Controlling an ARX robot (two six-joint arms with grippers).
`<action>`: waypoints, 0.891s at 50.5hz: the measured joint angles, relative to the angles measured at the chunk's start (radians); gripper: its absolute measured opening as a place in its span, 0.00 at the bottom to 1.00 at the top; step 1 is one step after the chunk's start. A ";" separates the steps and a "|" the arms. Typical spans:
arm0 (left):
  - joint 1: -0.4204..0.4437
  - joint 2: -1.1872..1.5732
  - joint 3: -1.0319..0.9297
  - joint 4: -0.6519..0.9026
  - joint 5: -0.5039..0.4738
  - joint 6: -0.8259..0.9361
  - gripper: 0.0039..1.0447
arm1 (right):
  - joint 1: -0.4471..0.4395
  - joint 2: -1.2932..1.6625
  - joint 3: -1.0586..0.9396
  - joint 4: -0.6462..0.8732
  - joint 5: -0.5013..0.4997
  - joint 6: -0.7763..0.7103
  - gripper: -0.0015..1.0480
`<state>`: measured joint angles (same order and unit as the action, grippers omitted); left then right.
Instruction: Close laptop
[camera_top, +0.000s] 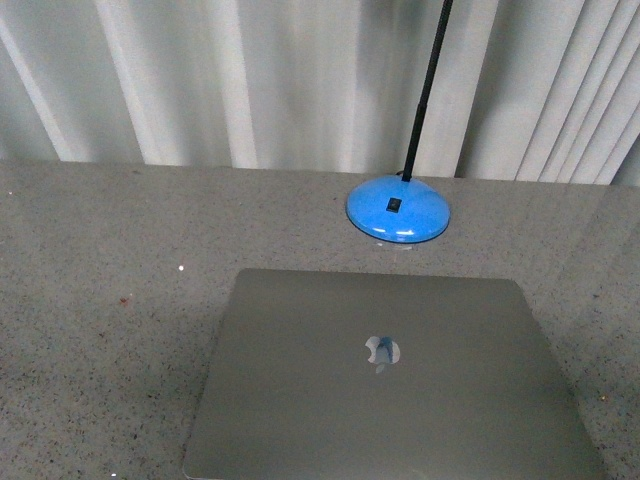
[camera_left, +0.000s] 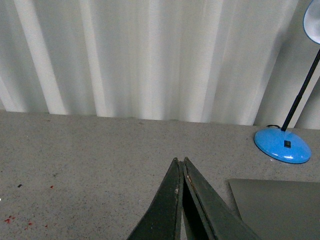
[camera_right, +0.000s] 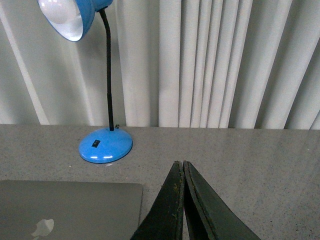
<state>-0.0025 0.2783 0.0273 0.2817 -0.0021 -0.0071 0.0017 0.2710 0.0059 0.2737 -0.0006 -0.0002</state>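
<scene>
Taking the blue lamp (camera_top: 398, 211) as the fixed mark and going from left to right: the left gripper (camera_left: 180, 161) hangs over bare speckled counter (camera_top: 100, 300) well to the lamp's left, its two dark fingers pressed tip to tip with nothing between them. Just in front of the lamp's domed base, on the robot's side of it and apart from it, lies the laptop (camera_top: 390, 375), lid down and flat, the apple logo (camera_top: 381, 351) facing up; no keys, trackpad or screen show in any view, so by the look of it the closing is already done and no seam gapes along the visible edges, though the near edge is cut off in the front view. To the lamp's right the right gripper (camera_right: 180, 163) is likewise drawn fully together and empty, poised above the counter beyond the laptop's right corner. Behind the lamp runs a pale pleated curtain (camera_top: 280, 80), and its black neck rises to a blue shade seen in the right wrist view. As for handling, the laptop reads as a stiff, thin metal slab, fairly dense for its thickness, with a smooth lid that fingers would likely slide on; should any further pressing be wanted, a gentle flat push near the middle of the lid's front edge would suit best, away from the hinge side.
</scene>
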 joint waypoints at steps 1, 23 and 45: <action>0.000 -0.007 0.000 -0.007 0.000 0.000 0.03 | 0.000 -0.004 0.000 -0.003 0.000 0.000 0.03; 0.000 -0.149 0.000 -0.157 -0.002 0.000 0.03 | 0.000 -0.174 0.000 -0.200 0.000 0.000 0.03; 0.000 -0.275 0.000 -0.281 0.002 0.000 0.28 | 0.000 -0.267 0.000 -0.273 -0.001 -0.001 0.29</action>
<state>-0.0025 0.0029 0.0277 0.0006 -0.0002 -0.0071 0.0017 0.0044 0.0063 0.0006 -0.0013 -0.0010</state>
